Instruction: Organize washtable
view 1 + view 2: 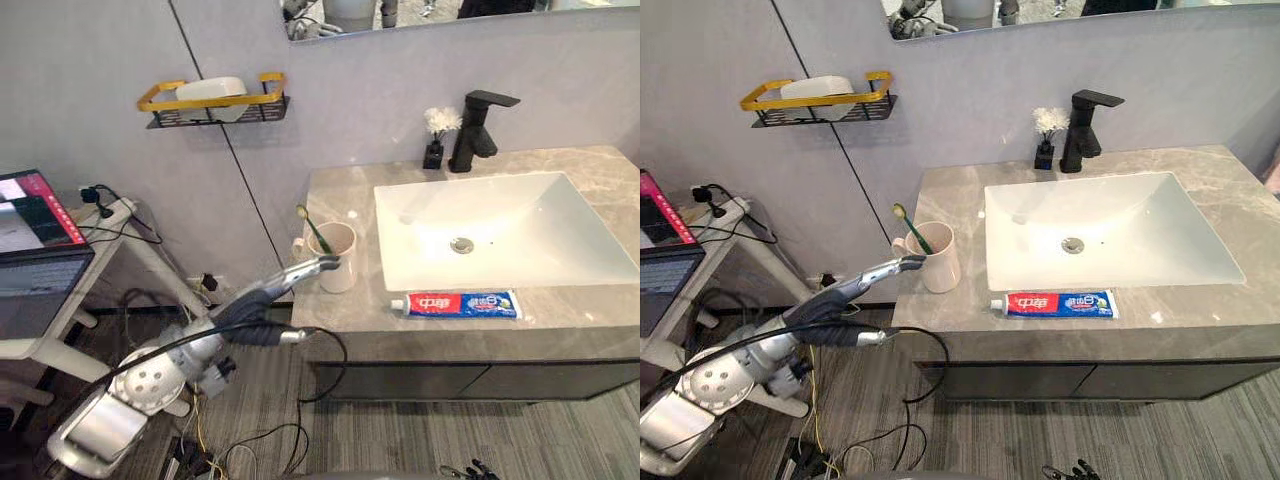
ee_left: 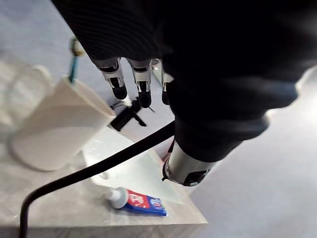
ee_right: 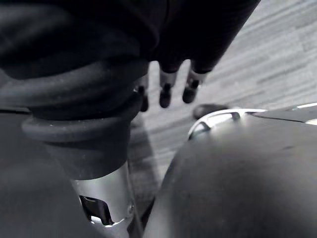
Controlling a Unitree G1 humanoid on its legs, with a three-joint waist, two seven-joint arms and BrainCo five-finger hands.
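A beige cup (image 1: 338, 262) with a green toothbrush (image 1: 313, 228) in it stands at the front left of the grey washtable (image 1: 340, 190). My left hand (image 1: 300, 272) reaches in from the lower left. Its straight fingers (image 2: 119, 82) are at the cup's (image 2: 54, 129) near side and rim, open, with nothing held. A red and blue toothpaste tube (image 1: 462, 304) lies flat on the front edge, between the white basin (image 1: 520, 250) and the table's edge. My right hand (image 3: 166, 91) hangs low over the floor, fingers relaxed and empty.
A black tap (image 1: 478, 128) and a small vase of white flowers (image 1: 437, 135) stand behind the basin. A black and yellow wall shelf (image 1: 215, 110) holds a white box. A laptop (image 1: 35, 235) sits on a white stand at the left, with cables beside it.
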